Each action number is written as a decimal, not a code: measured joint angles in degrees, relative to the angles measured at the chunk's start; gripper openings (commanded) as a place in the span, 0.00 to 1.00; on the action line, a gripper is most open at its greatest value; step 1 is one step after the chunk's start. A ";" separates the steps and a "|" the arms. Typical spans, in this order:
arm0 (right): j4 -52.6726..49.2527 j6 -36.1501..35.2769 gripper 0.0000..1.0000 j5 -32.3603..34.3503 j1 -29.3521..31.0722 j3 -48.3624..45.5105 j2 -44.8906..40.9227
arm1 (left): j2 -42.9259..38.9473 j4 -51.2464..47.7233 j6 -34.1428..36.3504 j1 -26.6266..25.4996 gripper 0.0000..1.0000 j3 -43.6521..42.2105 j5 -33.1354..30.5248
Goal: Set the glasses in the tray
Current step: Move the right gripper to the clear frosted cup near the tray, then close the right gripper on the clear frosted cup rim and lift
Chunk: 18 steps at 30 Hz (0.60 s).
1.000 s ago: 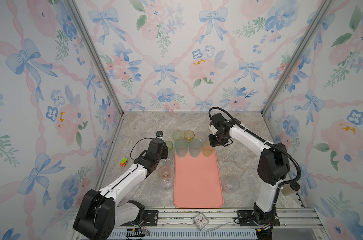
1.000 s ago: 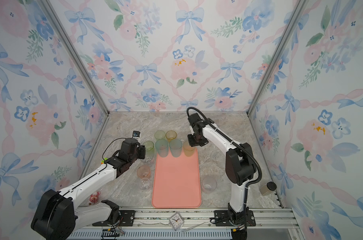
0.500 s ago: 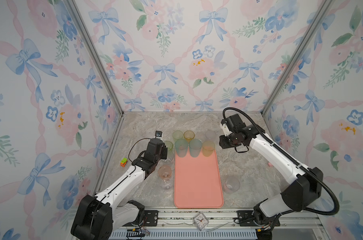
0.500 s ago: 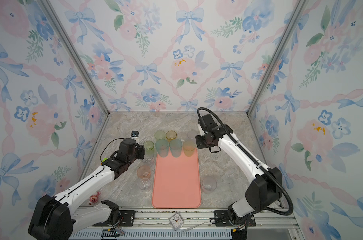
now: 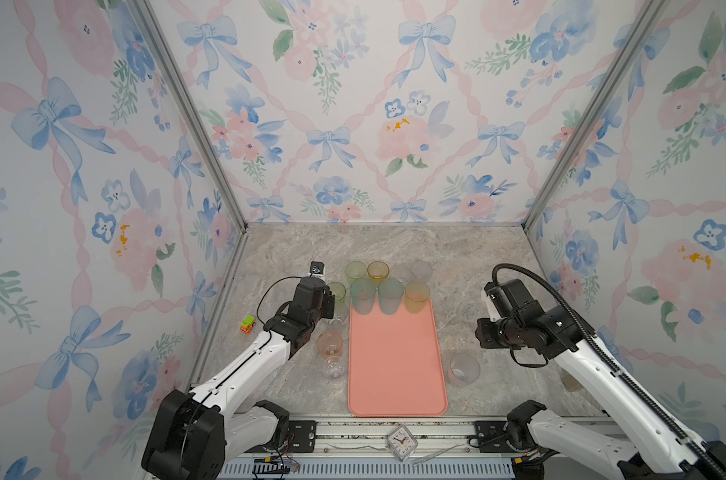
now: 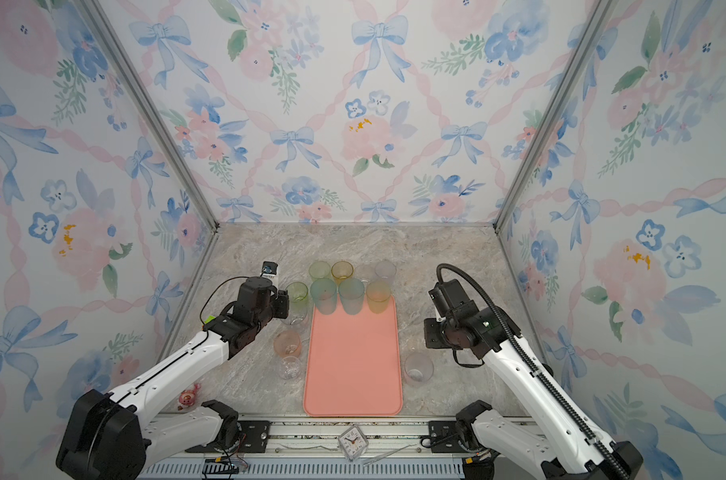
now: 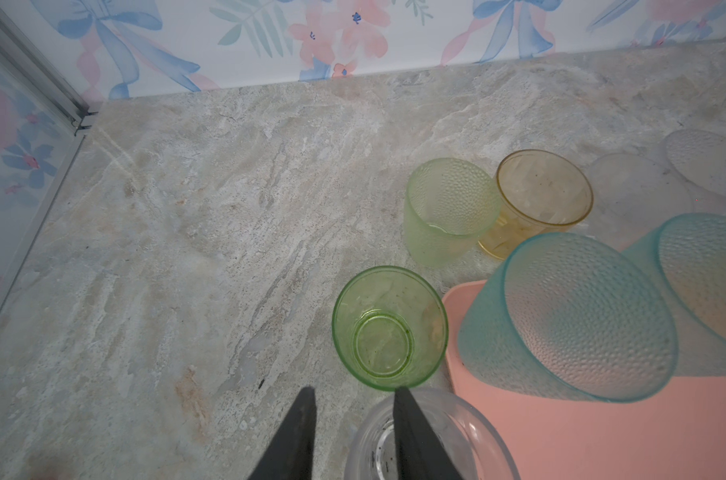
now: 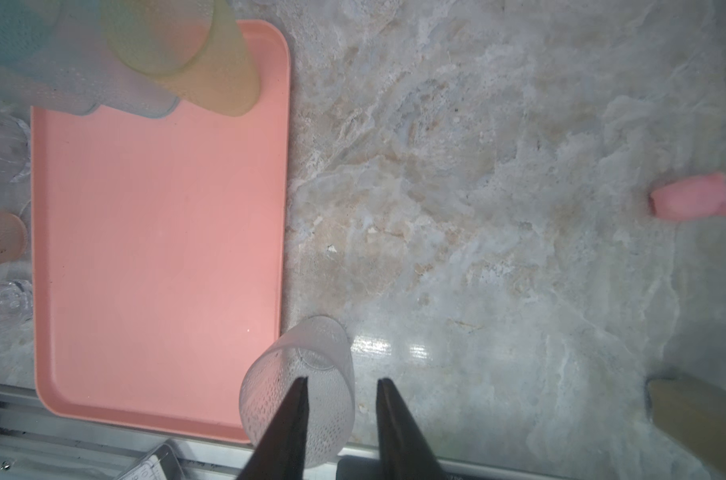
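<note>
The salmon-pink tray (image 5: 396, 365) (image 6: 353, 361) lies mid-table. Three tall glasses, two teal (image 5: 362, 295) and one yellow-amber (image 5: 416, 296), stand at its far end. Several more glasses (image 5: 378, 270) stand just behind it. My left gripper (image 7: 353, 392) (image 5: 331, 305) is open at the tray's left. One finger hangs over the mouth of a clear glass (image 7: 428, 440), the other outside it, with a green glass (image 7: 389, 328) just ahead. A pinkish-orange glass (image 5: 329, 343) and a clear one (image 5: 334, 368) stand nearer. My right gripper (image 8: 342, 382) (image 5: 484, 334) is open above a frosted glass (image 8: 299, 386) (image 5: 463, 370) right of the tray.
A small orange-and-green toy car (image 5: 247, 324) sits by the left wall and a pink toy (image 6: 185, 399) near the front left. A pink object (image 8: 691, 201) lies on the marble at the right. A small clock (image 5: 401, 442) rests on the front rail. Walls enclose three sides.
My right arm has swung back from the tray's far end to the near right, above the frosted glass, and its jaws have narrowed. My left arm has hardly moved.
</note>
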 measured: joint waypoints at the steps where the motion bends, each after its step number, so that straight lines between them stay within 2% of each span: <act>1: -0.59 1.01 0.28 0.00 0.61 -0.68 -1.03 | 0.20 0.02 0.00 0.00 0.34 0.00 0.00; 10: -3.72 7.78 0.27 0.02 6.84 -4.70 -1.92 | 1.79 0.20 0.02 0.00 0.34 0.39 0.09; 18: -4.42 10.75 0.25 0.20 7.39 -6.91 -0.07 | 2.60 1.20 0.02 0.00 0.34 0.87 0.35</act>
